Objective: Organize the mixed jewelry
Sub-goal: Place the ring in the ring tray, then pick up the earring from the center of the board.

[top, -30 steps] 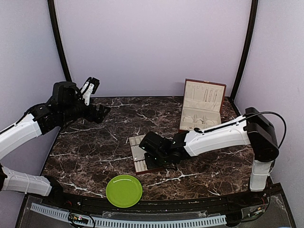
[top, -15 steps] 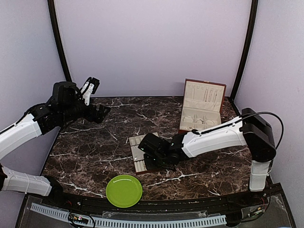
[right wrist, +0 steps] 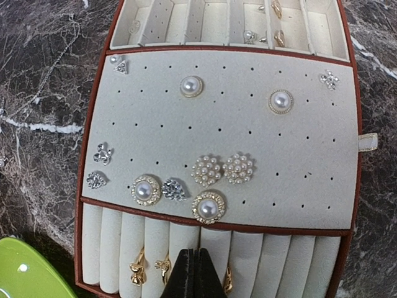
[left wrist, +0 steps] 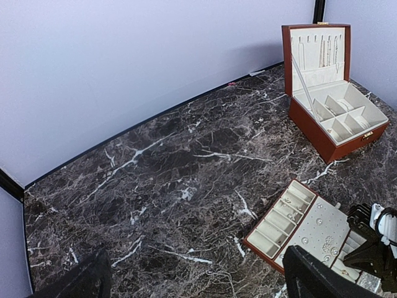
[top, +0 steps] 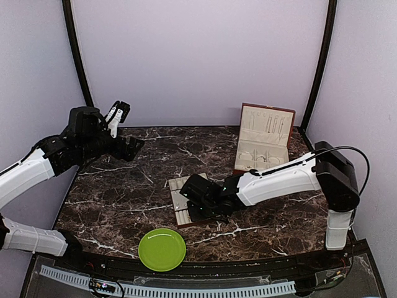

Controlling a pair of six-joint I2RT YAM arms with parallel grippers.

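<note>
Dotting tray [right wrist: 298,155]: pearl studs [right wrist: 191,85], silvery pieces [right wrist: 174,189]; right jaws pinched together, left jaws wide, empty.

Counter [left wrist: 155,167], dark brown marble-look with white veins: polished stone finish, slight sheen. Flat tray with reddish-brown edges [right wrist: 248,105]: cream lining is matt, soft and velvety, punched with tiny holes. On it, mixed jewelry studs [right wrist: 191,85]: glossy pearl-like domes, sparkly silvery and gold-tone metal rims. Beside it, thin silvery chain [right wrist: 46,68]: fine shiny metal. Round lime-green plate [top: 162,249]: smooth, glossy, plastic-looking. Reddish-brown box [left wrist: 310,127]: smooth satin outside, matt cream lining, shiny gold clasp [left wrist: 367,135]. Black right end effector [right wrist: 194,254]: matt, plastic-looking.
</note>
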